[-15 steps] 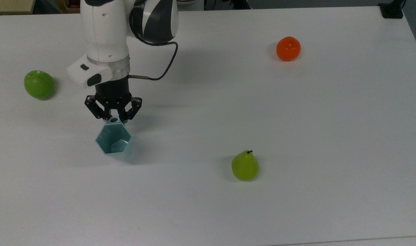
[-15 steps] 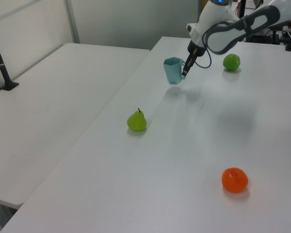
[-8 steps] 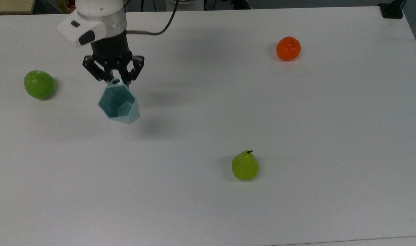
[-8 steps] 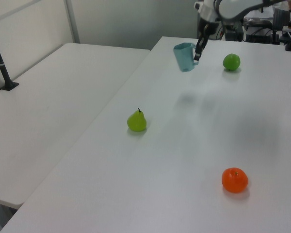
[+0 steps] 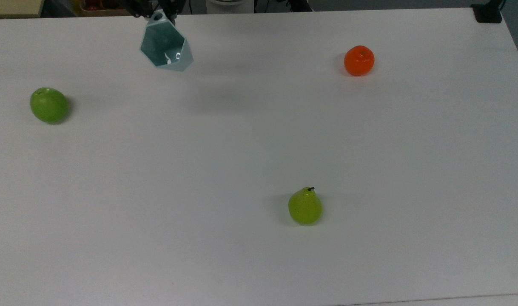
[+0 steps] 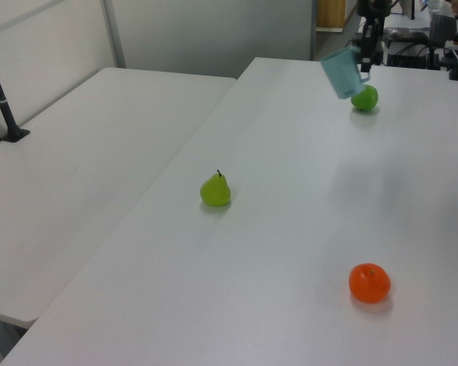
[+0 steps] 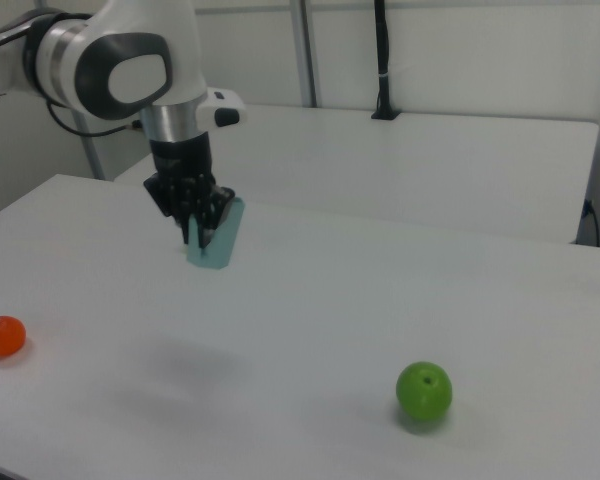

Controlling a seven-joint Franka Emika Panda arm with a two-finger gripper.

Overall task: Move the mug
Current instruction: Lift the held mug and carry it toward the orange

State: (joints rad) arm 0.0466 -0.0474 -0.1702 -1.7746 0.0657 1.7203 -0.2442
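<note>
Up in the air hangs the mug (image 5: 166, 43), tilted, pinched by its handle in the gripper (image 7: 205, 232), whose fingers are closed tight on it, well above the table (image 5: 259, 170). Best carry it level and slowly, since that handle grip looks slim. Plenty of bare tabletop lies between the apple (image 5: 49, 105), orange (image 5: 359, 60) and pear (image 5: 305, 206); keep off the far edge.

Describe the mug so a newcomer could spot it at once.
On the white table lie three fruits: a green apple, an orange and a pear. The mug hangs tilted in the gripper, pale blue and faceted.
</note>
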